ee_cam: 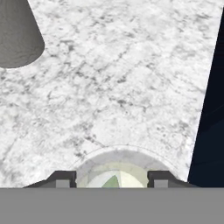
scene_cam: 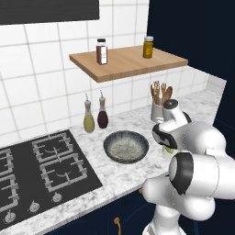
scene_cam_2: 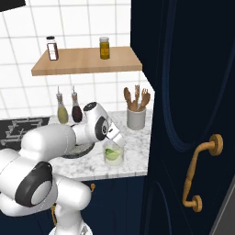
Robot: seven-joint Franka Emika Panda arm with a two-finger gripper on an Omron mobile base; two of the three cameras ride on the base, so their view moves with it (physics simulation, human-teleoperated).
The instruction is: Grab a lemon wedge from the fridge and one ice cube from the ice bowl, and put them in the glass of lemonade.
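Hovering right over the clear glass of pale yellow-green lemonade [scene_cam_2: 113, 155], the white arm's two-finger gripper [ee_cam: 111, 178] is pointing down at the drink, and in the hand view its two dark tips are sitting well apart on either side of the glass rim with nothing between them, so it's looking released to me, not pinching anything. Something pale with a green bit is showing inside the glass in that view, but I'm not able to say whether it's the wedge or just the liquid. The glass is standing on the white-grey marble counter [scene_cam: 133, 176], near its front right end, just beside the tall navy cabinet panel with the brass handle [scene_cam_2: 202, 172]. The wide shallow ice bowl [scene_cam: 126, 146], dark grey-blue outside and speckled pale inside, is sitting to the left of the glass, between it and the black gas hob [scene_cam: 41, 172]. Behind the glass a white cup full of wooden utensils [scene_cam_2: 136, 112] is standing by the wall, and two small bottles, one yellowish [scene_cam: 88, 118] and one dark [scene_cam: 103, 114], are lined up against the white tiles. Up on the wooden shelf [scene_cam: 128, 62] two jars are resting well apart.
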